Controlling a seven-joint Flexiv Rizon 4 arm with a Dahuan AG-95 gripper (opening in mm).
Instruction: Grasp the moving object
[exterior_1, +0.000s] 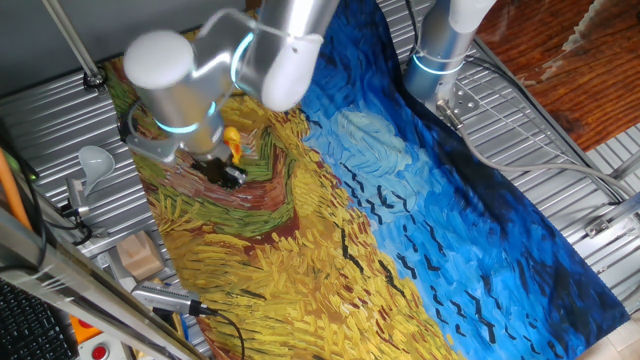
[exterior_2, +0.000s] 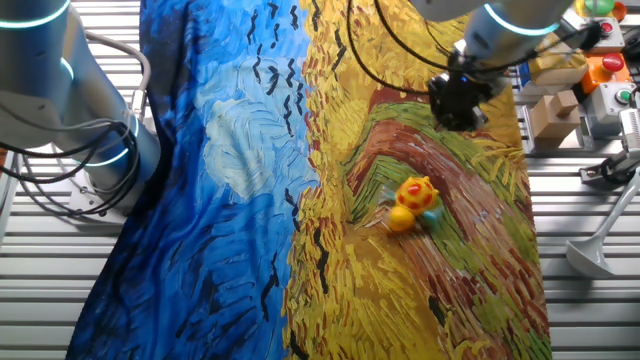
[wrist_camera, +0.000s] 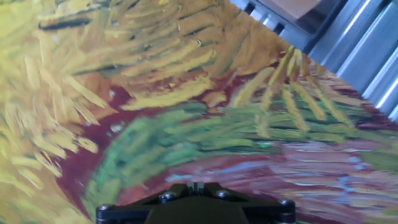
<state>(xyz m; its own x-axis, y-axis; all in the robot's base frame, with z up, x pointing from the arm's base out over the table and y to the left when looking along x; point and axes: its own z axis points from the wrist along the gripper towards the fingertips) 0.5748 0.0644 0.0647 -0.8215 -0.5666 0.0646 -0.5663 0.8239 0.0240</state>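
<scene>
in the other fixed view, the toy figure (exterior_2: 414, 203) lies right of centre on the painted cloth (exterior_2: 250, 200) covering the desk, and the end effector (exterior_2: 458, 103) hangs above and to its right, apart from it. its fingers are together; the hand view shows cloth.

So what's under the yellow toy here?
The toy sits on the painted cloth, on its brown and green streaks. What lies beneath the cloth is covered. The gripper is apart from it.
</scene>
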